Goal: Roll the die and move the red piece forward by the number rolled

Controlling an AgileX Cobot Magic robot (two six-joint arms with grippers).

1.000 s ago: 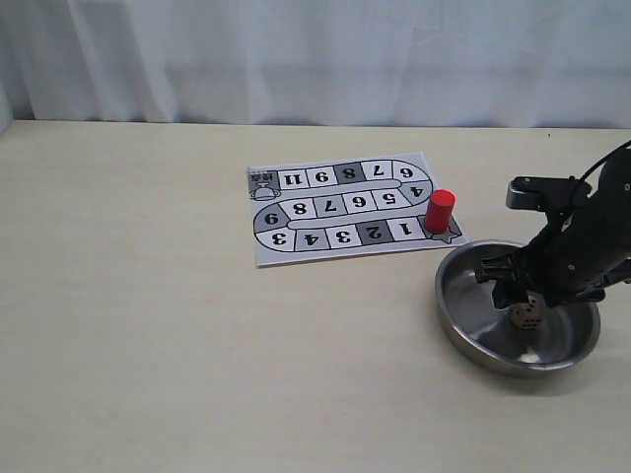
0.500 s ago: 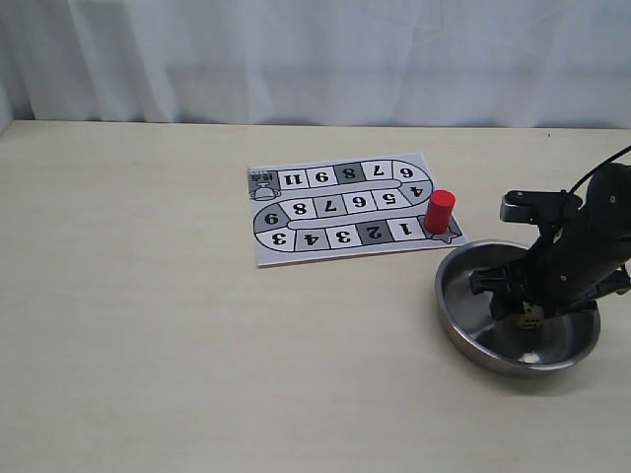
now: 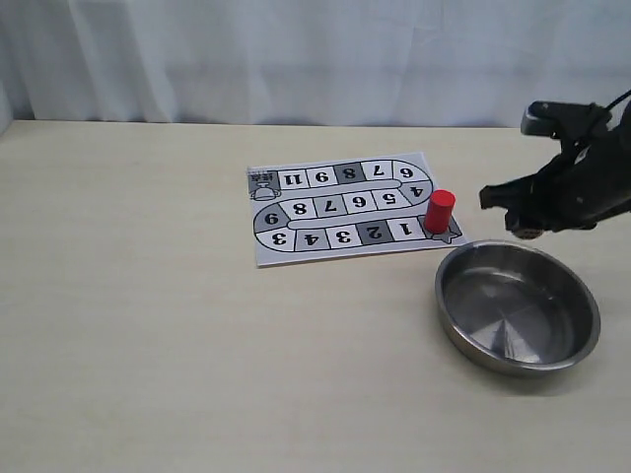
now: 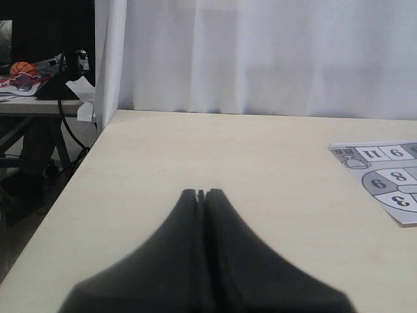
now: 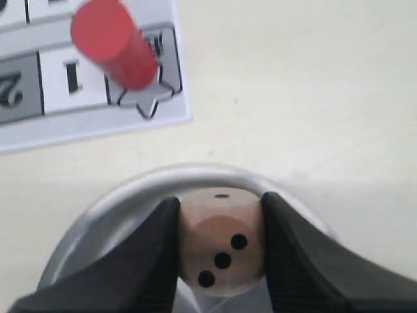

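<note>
- Pinches the die (image 5: 221,228) in the right gripper (image 5: 220,261), clamped from 2 sides, with a 3-pip face turned to the wrist camera.
- Holds it in the air above the steel bowl (image 3: 449,305), near the rim on the board's side and clear of the bowl floor.
- Shows nothing else inside the bowl.
- Reads as the roll step: die in grip, not yet dropped.
- Calls next for spreading the gripper over the bowl's middle, so that the die tumbles and settles inside, then for reading the top face.
- Shows the red piece (image 3: 440,210) upright on the star square at the near right corner of the board (image 3: 335,202), just beside square 1, not yet advanced.
- Shows the left gripper (image 4: 201,193) pressed together on nothing, high over bare table (image 3: 148,315), well apart from the bowl and the red piece.
- Puts the red piece near the bowl rim and near the right arm, hence some risk of a knock on the way past.
- Risks a bounce over the low bowl wall if released this close to the rim.
</note>
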